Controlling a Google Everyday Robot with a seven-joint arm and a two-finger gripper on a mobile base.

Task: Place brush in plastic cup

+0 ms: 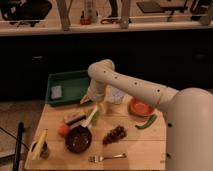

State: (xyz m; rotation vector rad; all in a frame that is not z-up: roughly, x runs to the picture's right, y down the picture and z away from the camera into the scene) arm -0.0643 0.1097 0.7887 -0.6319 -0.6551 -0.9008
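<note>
The clear plastic cup [116, 94] stands upright on the wooden table [135, 147], near its back edge. My gripper [96, 103] hangs off the white arm just left of the cup, low over the table. A long white-and-green thing [92, 116], which I take for the brush, lies slanted right under the gripper with its upper end by the gripper. I cannot tell whether the gripper touches it.
A green tray [70, 82] holding a sponge [56, 92] sits back left. Also on the table: a dark-and-white block [74, 118], an orange ball [62, 130], a dark bowl [78, 140], grapes [115, 134], a fork [106, 157], an orange plate [140, 107], a green pepper [146, 121] and a tin with a yellow thing [40, 146].
</note>
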